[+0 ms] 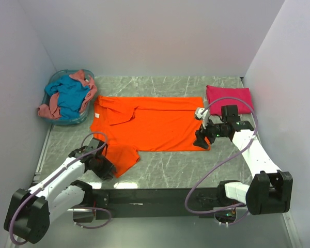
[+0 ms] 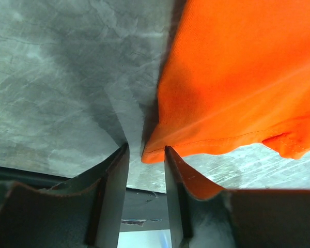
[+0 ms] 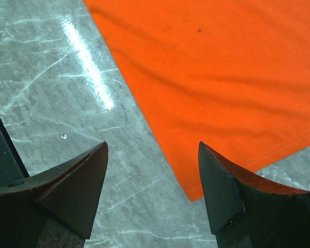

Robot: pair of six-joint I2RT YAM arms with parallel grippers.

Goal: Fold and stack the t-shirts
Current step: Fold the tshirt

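Observation:
The bright orange t-shirt (image 1: pixel 150 126) lies spread flat on the marble table, collar to the left. My left gripper (image 1: pixel 106 168) is low at the near sleeve. In the left wrist view its jaws (image 2: pixel 146 148) stand narrowly open, with the sleeve's hem corner (image 2: pixel 150 155) right at the fingertips and daylight in the gap. My right gripper (image 1: pixel 201 139) hovers wide open over the shirt's near right corner (image 3: pixel 196 194), which lies between its fingertips (image 3: pixel 153 144). A folded magenta-pink t-shirt (image 1: pixel 228 97) rests at the back right. Teal-blue (image 1: pixel 71 95) and salmon-pink (image 1: pixel 49 109) t-shirts are heaped in the basket.
The pale blue round basket (image 1: pixel 71 122) sits at the back left corner. White walls enclose the table on the left, back and right. The dark base rail (image 1: pixel 144 199) of the arms runs along the near edge.

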